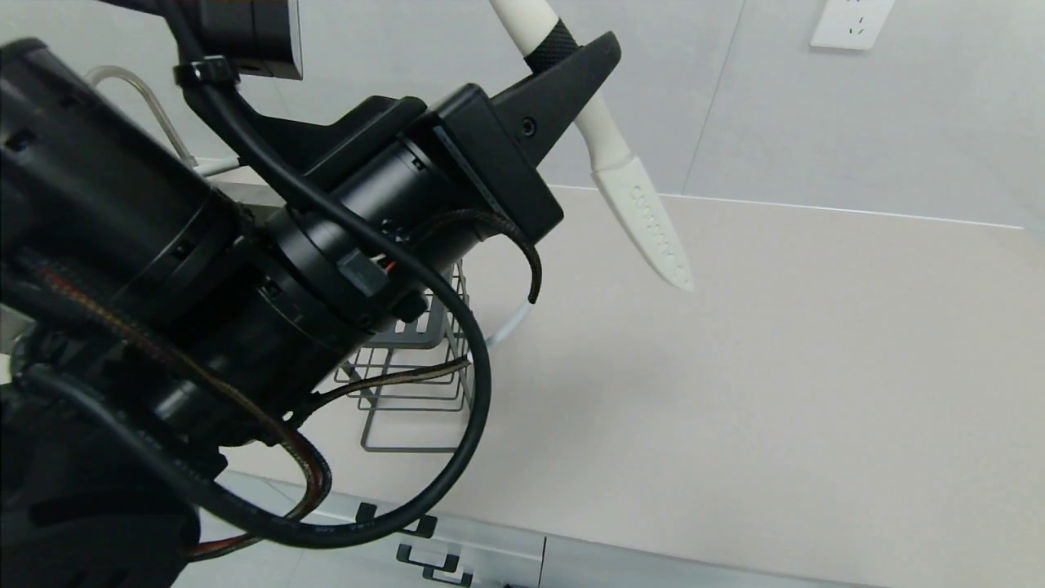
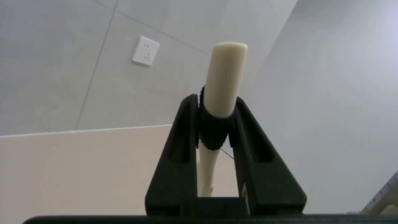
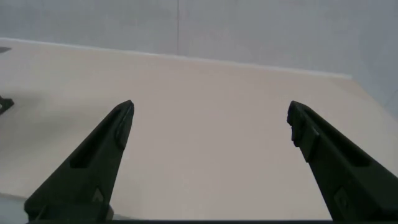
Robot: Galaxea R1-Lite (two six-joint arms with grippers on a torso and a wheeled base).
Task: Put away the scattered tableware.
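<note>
My left gripper (image 1: 563,61) is raised high over the beige counter (image 1: 775,392) and is shut on a white knife (image 1: 641,220), held by its handle with the blade pointing down and to the right. In the left wrist view the knife's handle (image 2: 222,78) sticks up between the two black fingers of my left gripper (image 2: 217,127). A grey wire rack (image 1: 412,384) stands on the counter below and behind my left arm, partly hidden by it. My right gripper (image 3: 208,134) is open above bare counter, with nothing between its fingers.
A wall socket (image 1: 851,23) is on the grey tiled wall behind the counter, also visible as a socket (image 2: 145,50) in the left wrist view. A faucet pipe (image 1: 155,110) curves at the far left. Drawer handles (image 1: 424,555) run below the counter's front edge.
</note>
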